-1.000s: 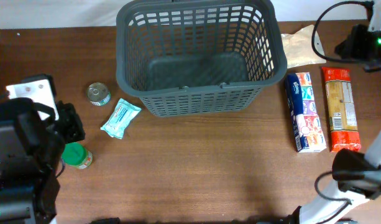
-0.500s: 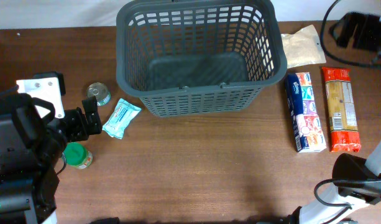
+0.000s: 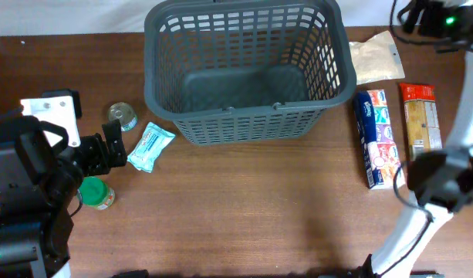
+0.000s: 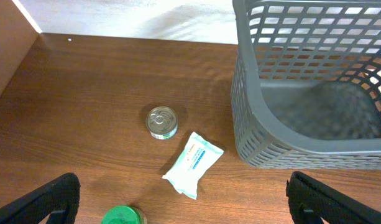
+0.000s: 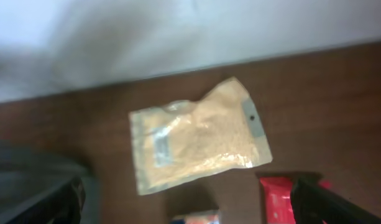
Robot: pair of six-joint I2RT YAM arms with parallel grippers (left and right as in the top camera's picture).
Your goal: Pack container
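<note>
Overhead view: the container point(image 3: 251, 127) sits at the far middle of the table point(image 3: 259, 208), empty, its long axis running left to right. To its left lie a tin can point(image 3: 123, 116), a white-and-teal packet point(image 3: 150, 146) and a green-lidded jar point(image 3: 96, 193), all close to the left arm point(image 3: 35, 177). To its right lie a tan pouch point(image 3: 373, 58), a blue box point(image 3: 379, 139) and a red packet point(image 3: 423, 127), on the right arm's side.

Left wrist view: the left gripper point(image 4: 190, 202) has its fingers spread wide with nothing between them. The packet lies just ahead, slanting from near-left to far-right. The can is beyond it to the left, and the container's corner is ahead to the right.

Right wrist view, blurred: the right gripper point(image 5: 196, 208), equally wide and empty, hangs over the pouch, which lies centred ahead and tilted. A dark blur at lower left is probably the container, so anything picked here would likely travel left. The pouch looks like the right arm's nearest pick.
</note>
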